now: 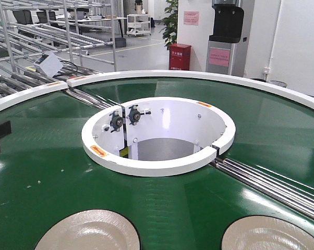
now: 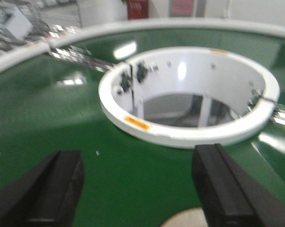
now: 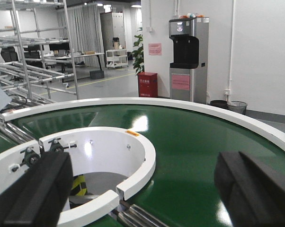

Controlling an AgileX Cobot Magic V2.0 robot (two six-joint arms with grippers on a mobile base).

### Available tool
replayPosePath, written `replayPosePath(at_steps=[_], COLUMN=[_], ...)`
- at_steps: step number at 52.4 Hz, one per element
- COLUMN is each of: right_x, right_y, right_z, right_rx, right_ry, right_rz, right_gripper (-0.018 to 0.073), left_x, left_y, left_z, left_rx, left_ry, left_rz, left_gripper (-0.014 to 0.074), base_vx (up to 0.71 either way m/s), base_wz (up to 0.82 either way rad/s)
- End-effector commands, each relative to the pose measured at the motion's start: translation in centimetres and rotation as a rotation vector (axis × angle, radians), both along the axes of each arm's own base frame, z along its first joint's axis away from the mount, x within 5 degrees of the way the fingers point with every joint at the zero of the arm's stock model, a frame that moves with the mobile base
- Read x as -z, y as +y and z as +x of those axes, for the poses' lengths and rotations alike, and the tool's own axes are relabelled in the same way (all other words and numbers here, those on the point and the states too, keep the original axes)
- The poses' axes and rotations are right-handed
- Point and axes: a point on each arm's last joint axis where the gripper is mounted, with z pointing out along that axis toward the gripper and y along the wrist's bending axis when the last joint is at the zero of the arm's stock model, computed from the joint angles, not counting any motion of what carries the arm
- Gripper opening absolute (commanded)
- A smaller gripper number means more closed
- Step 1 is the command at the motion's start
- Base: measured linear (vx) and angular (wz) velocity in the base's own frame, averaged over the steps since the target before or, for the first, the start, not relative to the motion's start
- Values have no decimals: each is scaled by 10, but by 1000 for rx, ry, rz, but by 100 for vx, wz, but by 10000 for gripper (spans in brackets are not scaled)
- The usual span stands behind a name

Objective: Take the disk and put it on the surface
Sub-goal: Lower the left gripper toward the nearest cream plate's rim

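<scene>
Two pale round disks lie on the green belt at the bottom of the front view, one at the left (image 1: 89,233) and one at the right (image 1: 274,234), both cut off by the frame. My left gripper (image 2: 137,163) hangs open above the belt. A sliver of a disk (image 2: 186,219) shows just behind its right finger (image 2: 227,189). Over the belt's right side my right gripper (image 3: 145,163) is open with nothing between its fingers, and no disk shows in that view. The surface is in view.
The green ring conveyor (image 1: 42,172) has a white outer rim (image 1: 225,78) and a white inner ring (image 1: 157,166) around an open well. Metal rollers (image 1: 272,182) cross the belt. Metal racks (image 1: 21,36), a red box (image 1: 179,56) and a water dispenser (image 3: 188,59) stand beyond.
</scene>
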Motion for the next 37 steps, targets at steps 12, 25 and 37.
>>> replayPosePath(at_steps=[12, 25, 37], right_x=[-38, -26, -23], right_y=[1, 1, 1], right_z=[1, 12, 15], right_rx=[-13, -26, -27], right_ry=[46, 182, 202], right_rz=[-27, -36, -38], right_gripper=[566, 566, 566], left_x=[2, 68, 115], left_y=[-15, -2, 64], left_z=[66, 113, 131], left_rx=[129, 171, 47], left_ry=[292, 585, 753], left_rz=[53, -13, -156], left_gripper=[442, 386, 358], base_vx=[0, 0, 0], base_wz=[0, 0, 0])
